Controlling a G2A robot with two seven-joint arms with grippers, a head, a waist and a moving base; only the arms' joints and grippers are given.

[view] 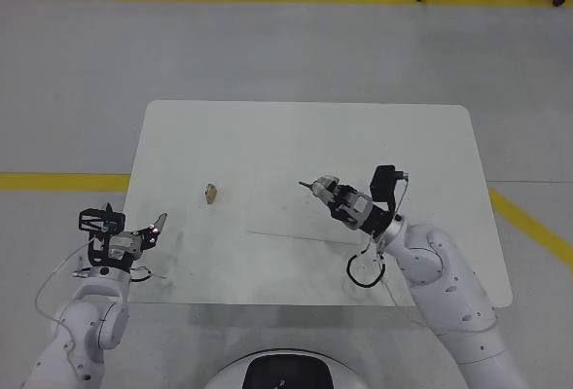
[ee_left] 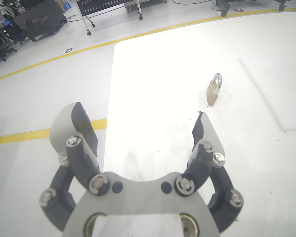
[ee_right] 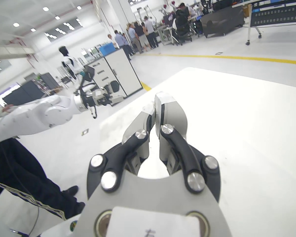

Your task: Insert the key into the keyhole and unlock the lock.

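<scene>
Right tool point(view: 317, 184) is pressed together, and in the top view a thin dark sliver pokes from its tip toward the robot's left. I take that sliver to be the key point(view: 304, 183), pinched by its head, though it is too small to be sure. The right wrist view also shows the right tool point(ee_right: 153, 109) shut tight, held above the bench point(view: 412, 136).

The lock point(view: 211, 193) sits on the bench to the robot's left of the key tip, apart from it and roughly in line with where the sliver points. From the left wrist view the lock point(ee_left: 213, 92) rests on a narrow edge, its long axis tilted, shackle point(ee_left: 218, 79) at the far, upper end. Which face takes the key cannot be told.

The left tool point(view: 150, 231) hangs spread wide near the bench's left edge, the lock ahead of the left tool point(ee_left: 140, 117) and untouched. It looks somewhat nearer the lock than the right tool, so steadying the lock would likely fall to it.
</scene>
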